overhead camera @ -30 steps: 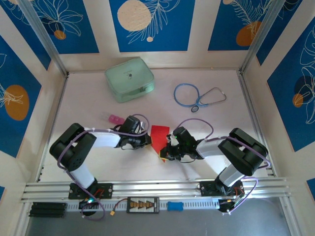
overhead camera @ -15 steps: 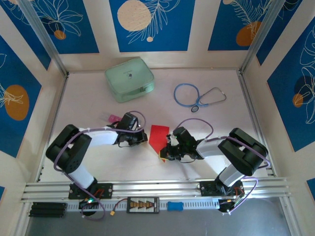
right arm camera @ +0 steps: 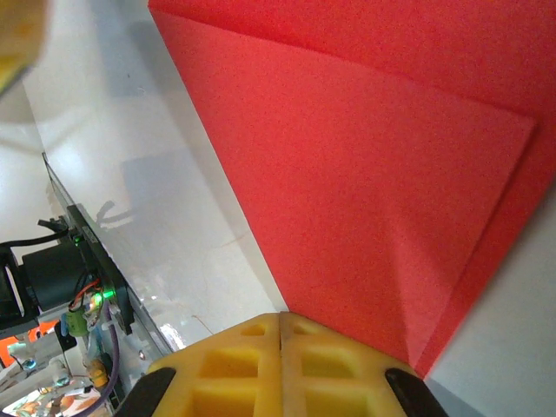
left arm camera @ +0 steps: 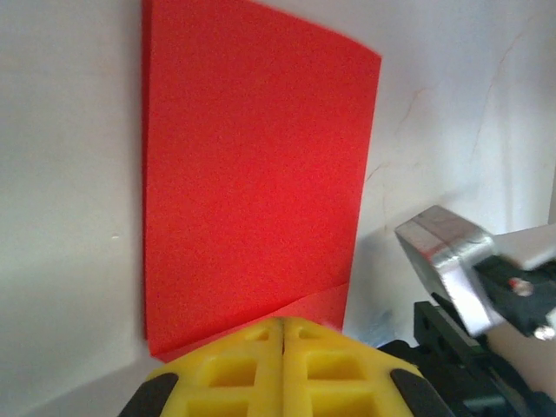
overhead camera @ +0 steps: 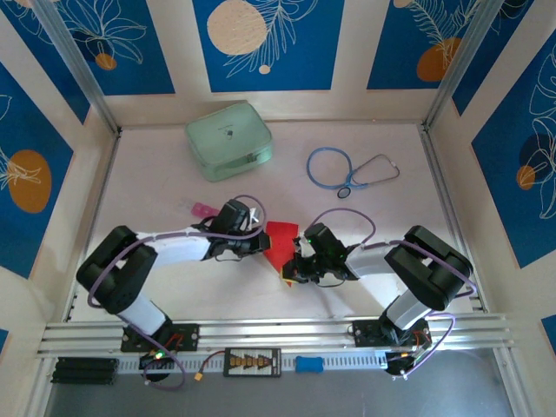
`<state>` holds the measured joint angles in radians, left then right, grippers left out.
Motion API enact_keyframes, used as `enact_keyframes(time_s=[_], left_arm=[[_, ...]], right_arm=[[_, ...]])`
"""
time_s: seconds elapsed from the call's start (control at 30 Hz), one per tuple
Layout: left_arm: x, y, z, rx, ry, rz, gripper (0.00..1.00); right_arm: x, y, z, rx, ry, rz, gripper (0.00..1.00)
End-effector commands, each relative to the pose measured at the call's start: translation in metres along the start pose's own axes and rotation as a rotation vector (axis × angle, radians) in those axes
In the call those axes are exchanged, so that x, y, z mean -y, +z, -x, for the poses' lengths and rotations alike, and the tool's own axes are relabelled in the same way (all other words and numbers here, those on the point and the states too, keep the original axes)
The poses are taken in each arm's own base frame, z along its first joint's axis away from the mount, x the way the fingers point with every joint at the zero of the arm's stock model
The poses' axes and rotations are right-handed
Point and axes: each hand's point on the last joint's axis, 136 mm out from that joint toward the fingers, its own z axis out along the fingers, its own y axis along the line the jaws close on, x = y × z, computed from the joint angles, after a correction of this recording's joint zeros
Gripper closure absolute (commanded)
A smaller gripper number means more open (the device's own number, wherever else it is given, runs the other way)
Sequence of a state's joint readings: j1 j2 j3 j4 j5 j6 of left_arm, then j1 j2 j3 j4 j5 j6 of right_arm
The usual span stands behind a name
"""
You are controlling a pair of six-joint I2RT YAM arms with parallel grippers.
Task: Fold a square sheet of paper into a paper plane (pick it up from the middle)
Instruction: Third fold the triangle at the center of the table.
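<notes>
Left gripper point(overhead camera: 262, 246) slid back onto red paper point(overhead camera: 281, 236)

folded red paper point(right arm camera: 365, 156), closed right gripper point(right arm camera: 282, 328) at its edge, white table point(right arm camera: 130, 156)

Left arm point(overhead camera: 178, 246) and right arm point(overhead camera: 373, 259) reach inward (jaws closed).

Pale green case point(overhead camera: 228, 140) just left of centre at the back of the white counter point(overhead camera: 156, 174), blue stethoscope point(overhead camera: 347, 169) far right, well apart from it, small pink object point(overhead camera: 202, 209) nearer, left of centre, blue floral wall panels point(overhead camera: 261, 43) around.
</notes>
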<state>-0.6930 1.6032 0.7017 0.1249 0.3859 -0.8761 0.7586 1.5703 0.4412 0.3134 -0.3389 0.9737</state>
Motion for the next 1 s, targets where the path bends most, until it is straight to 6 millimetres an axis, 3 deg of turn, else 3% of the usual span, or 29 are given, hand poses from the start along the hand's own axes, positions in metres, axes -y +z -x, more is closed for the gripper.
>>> enact_keyframes(time_s=[0.0,0.17,0.33,0.53,0.7,0.83,0.97], left_arm=[[0.003,0.014,-0.008,-0.049,0.015,-0.034,1.00],[-0.027,0.028,-0.021,-0.084,-0.037,0.037,1.00],[-0.051,0.033,-0.032,-0.111,-0.061,0.111,1.00],[-0.051,0.031,-0.033,-0.112,-0.057,0.114,1.00],[-0.052,0.031,-0.034,-0.117,-0.060,0.110,1.00],[-0.051,0.031,-0.034,-0.112,-0.062,0.107,1.00],[-0.053,0.030,-0.034,-0.109,-0.063,0.118,1.00]], right_arm=[[0.057,-0.001,-0.033,-0.094,0.130,-0.198,1.00],[0.047,-0.003,-0.028,-0.088,0.101,-0.177,1.00],[0.011,-0.011,-0.015,-0.071,0.017,-0.109,1.00],[-0.009,-0.015,0.008,-0.017,-0.016,-0.096,1.00],[-0.024,-0.003,0.021,-0.035,-0.037,-0.065,1.00],[-0.012,0.008,0.024,-0.052,-0.007,-0.093,1.00],[0.009,0.009,0.013,-0.077,0.034,-0.129,1.00]])
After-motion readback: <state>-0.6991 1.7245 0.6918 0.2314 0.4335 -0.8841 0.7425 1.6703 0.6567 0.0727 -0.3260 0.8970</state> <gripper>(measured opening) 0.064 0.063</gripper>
